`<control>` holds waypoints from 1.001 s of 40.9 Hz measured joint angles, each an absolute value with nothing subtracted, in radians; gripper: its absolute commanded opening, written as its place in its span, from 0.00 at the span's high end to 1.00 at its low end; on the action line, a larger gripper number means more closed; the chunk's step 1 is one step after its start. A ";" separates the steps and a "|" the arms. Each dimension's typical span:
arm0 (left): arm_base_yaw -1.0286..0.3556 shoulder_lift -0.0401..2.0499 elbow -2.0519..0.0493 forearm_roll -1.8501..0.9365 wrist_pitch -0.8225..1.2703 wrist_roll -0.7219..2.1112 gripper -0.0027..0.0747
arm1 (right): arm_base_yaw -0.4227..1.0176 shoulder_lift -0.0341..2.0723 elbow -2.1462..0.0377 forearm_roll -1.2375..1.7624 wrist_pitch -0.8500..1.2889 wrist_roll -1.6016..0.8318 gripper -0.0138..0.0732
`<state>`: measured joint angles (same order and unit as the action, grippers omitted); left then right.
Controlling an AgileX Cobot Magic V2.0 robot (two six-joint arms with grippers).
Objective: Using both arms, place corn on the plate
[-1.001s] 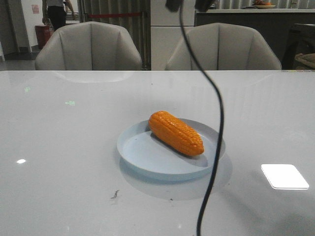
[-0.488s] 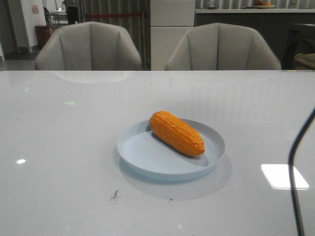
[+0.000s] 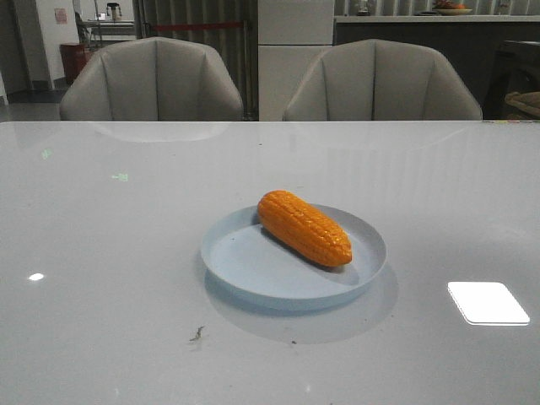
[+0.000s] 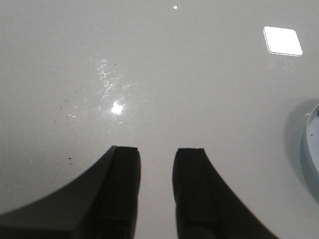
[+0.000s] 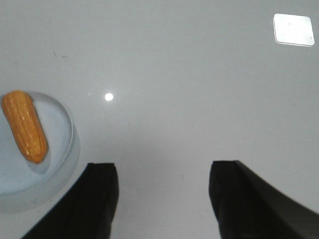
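Note:
The orange corn [image 3: 304, 228] lies on the pale blue plate [image 3: 245, 266] in the middle of the table, its tapered end toward the front right. The right wrist view also shows the corn [image 5: 24, 124] on the plate [image 5: 57, 142], off to one side of my right gripper [image 5: 163, 172], which is open wide and empty over bare table. My left gripper [image 4: 157, 155] has a narrow gap between its fingers and holds nothing; only the plate's rim [image 4: 311, 149] shows at that view's edge. Neither arm shows in the front view.
Two grey chairs [image 3: 152, 80] [image 3: 384, 80] stand behind the table's far edge. A small dark speck [image 3: 197, 334] lies on the tabletop in front of the plate. Bright light reflections [image 3: 488, 302] show on the glossy surface.
The black cable that hung in front of the plate has swung right and left the front view. The corn and plate have not moved.

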<state>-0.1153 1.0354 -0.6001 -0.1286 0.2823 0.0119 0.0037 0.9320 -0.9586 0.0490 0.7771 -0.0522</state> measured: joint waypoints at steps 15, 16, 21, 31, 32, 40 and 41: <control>-0.115 1.035 -0.600 -0.129 0.282 0.012 0.63 | 0.004 0.647 -0.600 0.049 0.746 0.019 0.26; -0.115 1.035 -0.600 -0.129 0.282 0.012 0.63 | 0.004 0.640 -0.597 0.049 0.742 0.019 0.26; -0.115 1.035 -0.600 -0.129 0.282 0.012 0.66 | 0.004 0.621 -0.595 0.051 0.734 0.019 0.26; -0.115 1.035 -0.600 -0.129 0.282 0.012 0.85 | 0.004 0.620 -0.594 0.051 0.734 0.019 0.26; -0.115 1.035 -0.600 -0.129 0.282 0.012 0.84 | 0.004 0.620 -0.594 0.051 0.734 0.019 0.26; -0.115 1.035 -0.600 -0.129 0.282 0.012 0.84 | 0.004 0.620 -0.594 0.051 0.734 0.019 0.26; -0.115 1.035 -0.600 -0.129 0.282 0.012 0.84 | 0.004 0.620 -0.594 0.051 0.734 0.019 0.26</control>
<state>-0.1153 1.0354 -0.6001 -0.1286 0.2823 0.0119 0.0037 0.6203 -0.5941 0.0509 0.7336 0.0189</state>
